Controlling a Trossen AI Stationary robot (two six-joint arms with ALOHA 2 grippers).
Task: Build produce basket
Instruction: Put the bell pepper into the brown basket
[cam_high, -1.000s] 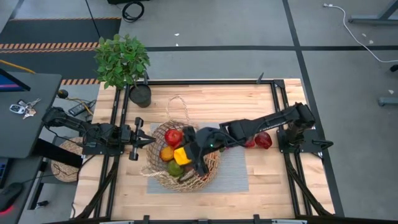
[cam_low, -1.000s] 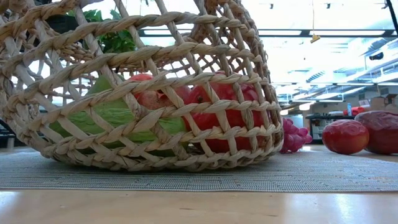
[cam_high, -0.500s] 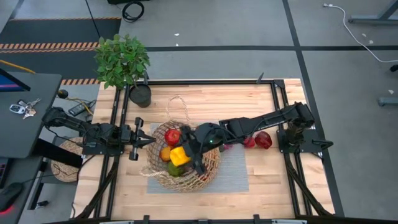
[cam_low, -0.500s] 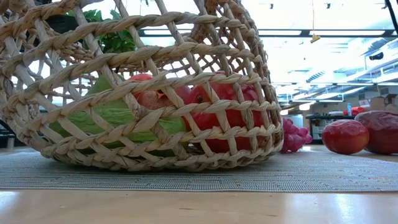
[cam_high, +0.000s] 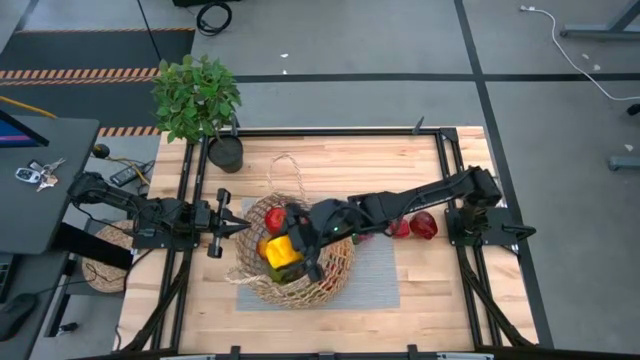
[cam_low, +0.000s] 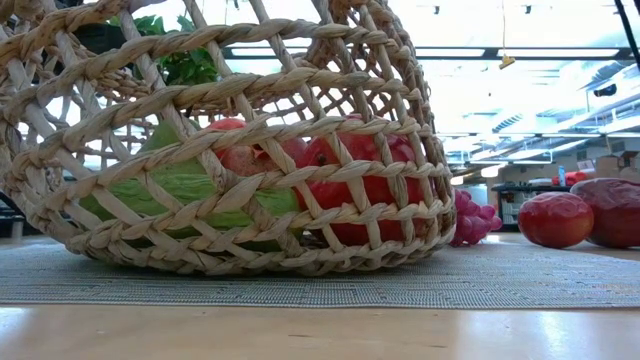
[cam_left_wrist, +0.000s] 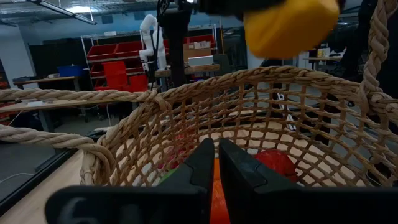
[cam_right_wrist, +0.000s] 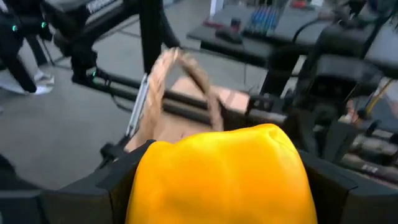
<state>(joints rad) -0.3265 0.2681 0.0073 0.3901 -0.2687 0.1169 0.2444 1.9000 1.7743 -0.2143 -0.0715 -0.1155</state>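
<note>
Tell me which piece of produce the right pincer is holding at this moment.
The yellow bell pepper, held in the right pincer above the round tan wicker basket; the red tomato and other pieces lie untouched.

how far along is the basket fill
Partly done: the basket already holds red, orange and green pieces. In hand: the right gripper holds a yellow pepper over it, not yet released. Left: two red pieces and grapes beside the basket. The left gripper waits shut at the rim.
</note>
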